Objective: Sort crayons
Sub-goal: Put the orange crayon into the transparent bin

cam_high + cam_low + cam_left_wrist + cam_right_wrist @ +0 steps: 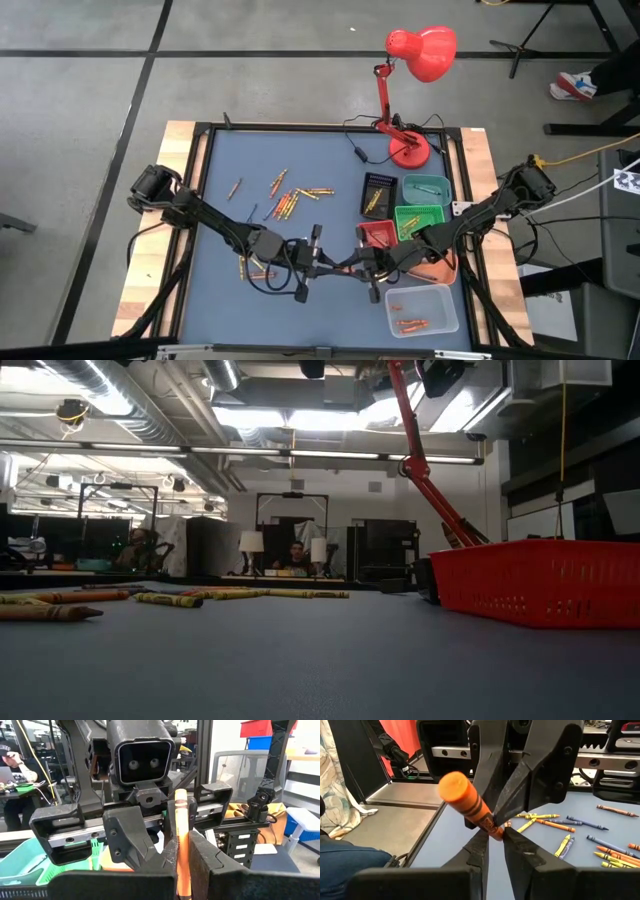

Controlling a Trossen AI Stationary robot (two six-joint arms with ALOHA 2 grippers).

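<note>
Both grippers meet over the near middle of the blue table [230, 170], pinching one orange crayon [181, 845] between them: the left gripper [182, 870] is clenched on it, and the right gripper [494, 837] clamps its other end. Loose crayons [290, 198] lie scattered behind them, with the red tray [377, 232] and the other trays to the right.

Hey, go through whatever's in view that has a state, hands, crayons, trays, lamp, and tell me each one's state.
Left hand: shut on orange crayon.
Right hand: shut on the same crayon's other end.
Loose crayons: lying flat, unsorted.
Clear tray: holds a few orange crayons.
Red lamp: standing upright; cannot tell if lit.
</note>
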